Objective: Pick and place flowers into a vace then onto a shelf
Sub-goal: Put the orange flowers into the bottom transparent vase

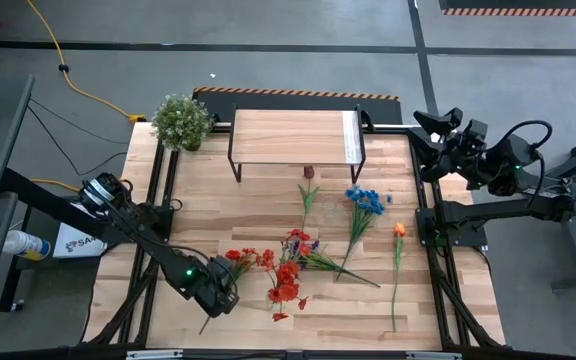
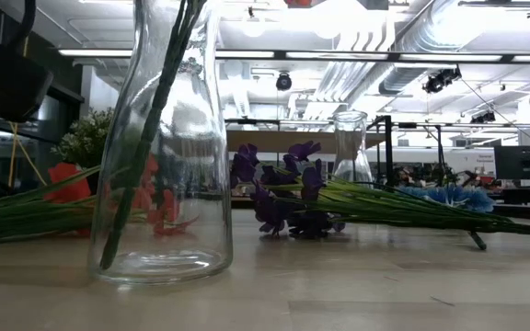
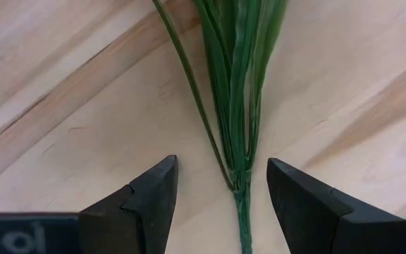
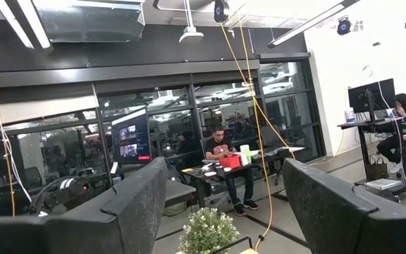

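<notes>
Your left gripper [image 3: 222, 187] sits low over the wood-plank counter [image 1: 258, 200] with its fingers spread either side of a thin green flower stem [image 3: 242, 201], not closed on it. The other red, purple, blue and orange artificial flowers [image 1: 298, 255] lie loose mid-counter, near the low wood-topped shelf [image 1: 293, 135]. Your right gripper [image 4: 217, 190] waits raised off the counter's right edge, fingers wide and empty.

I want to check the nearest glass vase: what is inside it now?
In the low view, green stems stand inside the glass vase, leaning to one side. Their blooms are cut off above the picture.
</notes>
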